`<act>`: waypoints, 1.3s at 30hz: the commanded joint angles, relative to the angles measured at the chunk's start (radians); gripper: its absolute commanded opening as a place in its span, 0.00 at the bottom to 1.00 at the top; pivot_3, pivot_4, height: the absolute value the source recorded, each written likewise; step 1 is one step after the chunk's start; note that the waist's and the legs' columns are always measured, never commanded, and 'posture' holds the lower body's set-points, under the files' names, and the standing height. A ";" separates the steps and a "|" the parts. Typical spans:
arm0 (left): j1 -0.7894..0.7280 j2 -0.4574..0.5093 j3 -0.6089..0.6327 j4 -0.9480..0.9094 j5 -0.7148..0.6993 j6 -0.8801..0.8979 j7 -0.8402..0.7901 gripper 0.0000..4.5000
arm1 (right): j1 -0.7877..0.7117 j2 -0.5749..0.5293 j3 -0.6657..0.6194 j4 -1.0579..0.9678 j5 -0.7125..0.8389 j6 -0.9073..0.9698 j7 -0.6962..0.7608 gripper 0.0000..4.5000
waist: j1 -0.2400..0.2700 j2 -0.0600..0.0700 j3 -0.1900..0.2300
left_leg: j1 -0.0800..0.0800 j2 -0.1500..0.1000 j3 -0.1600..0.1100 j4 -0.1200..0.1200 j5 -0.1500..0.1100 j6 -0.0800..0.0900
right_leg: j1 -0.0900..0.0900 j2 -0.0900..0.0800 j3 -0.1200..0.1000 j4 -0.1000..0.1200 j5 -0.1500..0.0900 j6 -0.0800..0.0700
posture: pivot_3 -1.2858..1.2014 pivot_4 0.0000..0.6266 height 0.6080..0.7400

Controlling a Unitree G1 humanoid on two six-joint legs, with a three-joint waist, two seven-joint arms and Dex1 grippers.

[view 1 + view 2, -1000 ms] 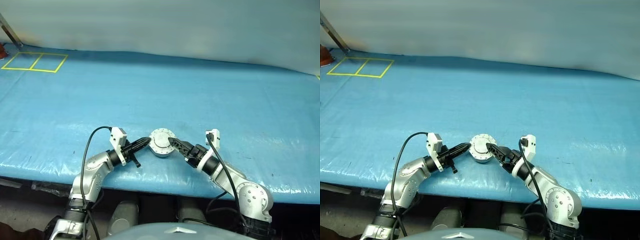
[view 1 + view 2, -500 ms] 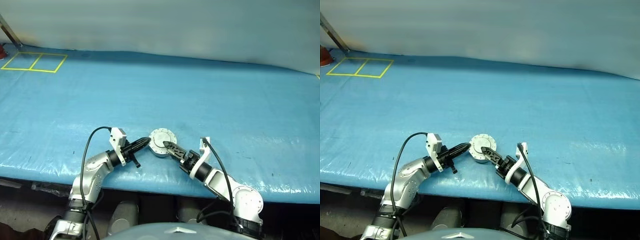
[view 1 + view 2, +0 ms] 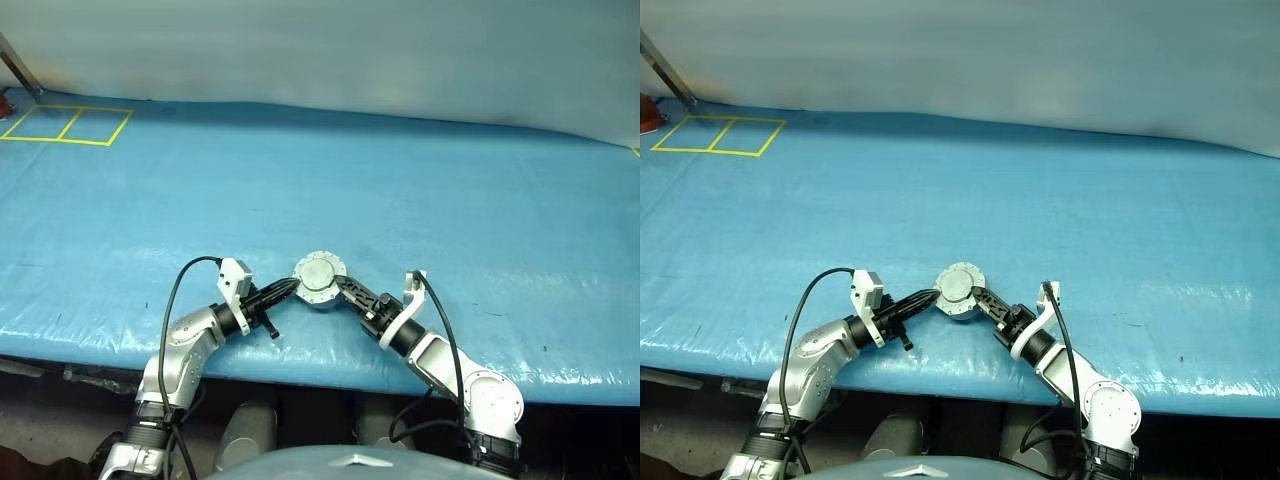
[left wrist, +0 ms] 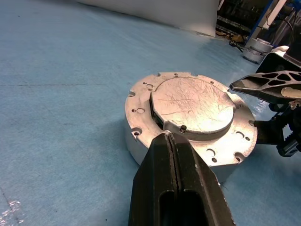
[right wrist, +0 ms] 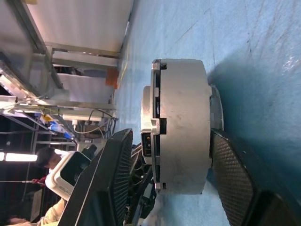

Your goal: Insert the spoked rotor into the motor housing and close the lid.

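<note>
Blue table [image 3: 420,190], grippers [image 3: 345,287] flanking housing [image 3: 318,279]

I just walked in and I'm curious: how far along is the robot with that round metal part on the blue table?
Nearly finished, it seems. The lid already lies flat on the motor housing, so whatever went inside is covered. Right now the left gripper, shut, sits against the lid's edge, while the right gripper has its fingers on either side of the housing. What looks left is checking the lid is fully seated and letting go.
</note>
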 commanded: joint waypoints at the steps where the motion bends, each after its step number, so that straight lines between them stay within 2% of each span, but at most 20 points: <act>1: 0.006 -0.005 -0.022 0.017 0.012 0.000 -0.006 0.00 | -0.012 0.001 0.022 -0.002 0.018 -0.016 -0.021 0.44 | -0.001 0.000 0.000 | 0.000 0.000 0.000 0.000 0.000 0.000 | 0.000 0.000 0.000 0.000 0.000 0.000 | 0.52 0.24 1.00; 3: 0.005 -0.005 -0.021 0.018 0.012 0.000 -0.005 0.00 | -0.012 -0.005 0.027 0.000 0.020 -0.018 -0.031 0.30 | -0.001 0.000 0.000 | 0.000 0.000 0.000 0.000 0.000 0.000 | 0.000 0.000 0.000 0.000 0.000 0.000 | 0.52 0.24 1.00; 4: 0.004 -0.005 -0.021 0.018 0.012 0.000 -0.005 0.00 | -0.012 -0.009 0.031 -0.002 0.018 -0.020 -0.038 0.26 | -0.003 0.000 0.000 | 0.000 0.000 0.000 0.000 0.000 0.000 | 0.000 0.000 0.000 0.000 0.000 0.000 | 0.52 0.24 1.00; 8: 0.002 -0.008 -0.015 0.020 0.006 0.002 -0.001 0.00 | -0.013 -0.025 0.042 0.004 0.001 -0.032 -0.053 0.26 | -0.004 0.000 0.000 | 0.000 0.000 0.000 0.000 0.000 0.000 | 0.000 0.000 0.000 0.000 0.000 0.000 | 0.52 0.24 1.00; 13: -0.003 -0.037 0.018 0.014 -0.022 0.029 0.042 0.00 | -0.018 -0.015 0.020 0.007 0.058 -0.057 -0.064 0.26 | -0.003 0.000 0.000 | 0.000 0.000 0.000 0.000 0.000 0.000 | 0.000 0.000 0.000 0.000 0.000 0.000 | 0.52 0.24 1.00; 17: -0.008 -0.086 0.080 -0.017 -0.113 0.106 0.095 0.00 | -0.036 0.014 -0.022 0.009 0.148 -0.098 -0.099 0.26 | -0.004 0.000 0.001 | -0.001 0.000 0.000 0.000 0.000 0.000 | 0.000 0.000 0.000 0.000 0.000 0.000 | 0.52 0.24 1.00; 19: -0.024 -0.100 0.130 -0.029 -0.230 0.248 0.117 0.00 | -0.048 0.020 -0.034 0.007 0.181 -0.120 -0.116 0.26 | -0.005 0.001 0.003 | -0.002 0.000 0.000 0.000 0.000 0.000 | -0.001 0.000 0.000 0.000 0.000 0.000 | 0.52 0.24 1.00; 21: -0.030 -0.111 0.166 -0.049 -0.305 0.315 0.130 0.00 | -0.057 0.020 -0.036 0.005 0.199 -0.138 -0.127 0.26 | -0.008 0.001 0.005 | -0.003 0.000 -0.001 0.000 0.000 0.000 | -0.002 0.000 -0.001 0.000 0.000 0.000 | 0.52 0.24 1.00; 27: -0.019 -0.143 0.200 -0.072 -0.371 0.323 0.130 0.00 | -0.098 0.024 -0.036 -0.008 0.247 -0.203 -0.138 0.26 | -0.018 0.001 0.006 | -0.004 0.000 0.000 0.000 0.000 0.001 | -0.003 0.000 -0.001 0.000 0.000 0.001 | 0.52 0.24 1.00; 33: -0.025 -0.233 0.297 -0.079 -0.598 0.443 0.181 0.42 | -0.127 0.012 -0.015 -0.046 0.293 -0.235 -0.136 0.26 | -0.018 0.001 0.006 | -0.004 0.000 0.000 0.000 0.000 0.001 | -0.003 0.001 -0.001 0.000 0.000 0.000 | 0.52 0.24 1.00; 39: -0.044 -0.273 0.337 -0.109 -0.793 0.557 0.225 0.87 | -0.138 -0.003 0.014 -0.070 0.319 -0.256 -0.156 0.26 | -0.018 0.001 0.006 | -0.004 0.000 0.000 0.000 0.000 0.001 | -0.003 0.001 0.000 0.000 0.000 0.000 | 0.52 0.24 1.00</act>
